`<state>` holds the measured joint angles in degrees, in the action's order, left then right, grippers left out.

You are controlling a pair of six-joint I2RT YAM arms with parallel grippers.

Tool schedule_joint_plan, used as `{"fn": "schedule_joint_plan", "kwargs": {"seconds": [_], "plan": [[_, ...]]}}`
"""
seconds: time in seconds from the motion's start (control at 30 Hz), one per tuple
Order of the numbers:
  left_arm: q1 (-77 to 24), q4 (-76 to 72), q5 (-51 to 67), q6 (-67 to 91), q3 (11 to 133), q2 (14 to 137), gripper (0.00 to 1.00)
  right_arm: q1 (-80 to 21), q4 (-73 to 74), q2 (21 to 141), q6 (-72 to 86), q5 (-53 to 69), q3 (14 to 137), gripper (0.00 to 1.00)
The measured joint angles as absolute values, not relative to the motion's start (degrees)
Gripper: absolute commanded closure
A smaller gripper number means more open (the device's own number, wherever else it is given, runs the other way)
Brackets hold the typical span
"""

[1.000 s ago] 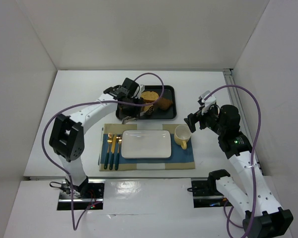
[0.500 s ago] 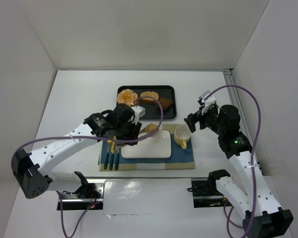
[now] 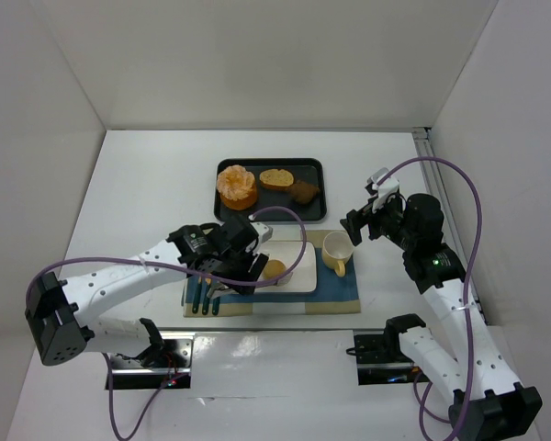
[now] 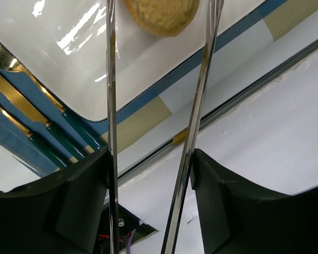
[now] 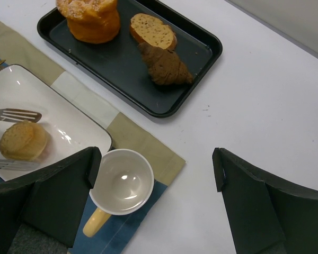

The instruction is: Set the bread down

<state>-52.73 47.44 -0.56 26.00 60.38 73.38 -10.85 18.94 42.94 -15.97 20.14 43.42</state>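
The bread (image 3: 274, 269) is a small round golden-tan bun lying on the white plate (image 3: 297, 254), near its middle. It also shows in the left wrist view (image 4: 161, 13) and the right wrist view (image 5: 24, 140). My left gripper (image 3: 239, 265) (image 4: 148, 159) is shut on metal tongs (image 4: 110, 106). The tongs' tips (image 5: 16, 114) stand on either side of the bun, slightly apart from it. My right gripper (image 3: 358, 225) (image 5: 156, 159) is open and empty, hovering right of the yellow cup (image 3: 336, 251).
A black tray (image 3: 312, 213) at the back holds an orange ruffled pastry (image 3: 236, 186), an oval bread slice (image 3: 276, 178) and a brown croissant (image 3: 303, 191). The plate and cup stand on a blue and tan mat (image 3: 335, 289). Gold cutlery (image 4: 21, 100) lies left of the plate.
My left arm swung from the tray to the plate with the bun in the tongs. The bun now rests on the plate with the tong tips spread. The right arm has not moved.
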Motion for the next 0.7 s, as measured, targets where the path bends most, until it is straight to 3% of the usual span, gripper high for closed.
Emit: {"fn": "schedule_joint_plan", "kwargs": {"seconds": [0.5,0.7], "plan": [[-52.0,49.7,-9.0,28.5,63.5,64.6,0.25,-10.9,18.9,42.9,-16.0,20.1,43.4,0.0],[-39.7,45.3,-13.6,28.6,60.7,58.3,0.25,-10.9,18.9,42.9,-16.0,20.1,43.4,0.0]]}}
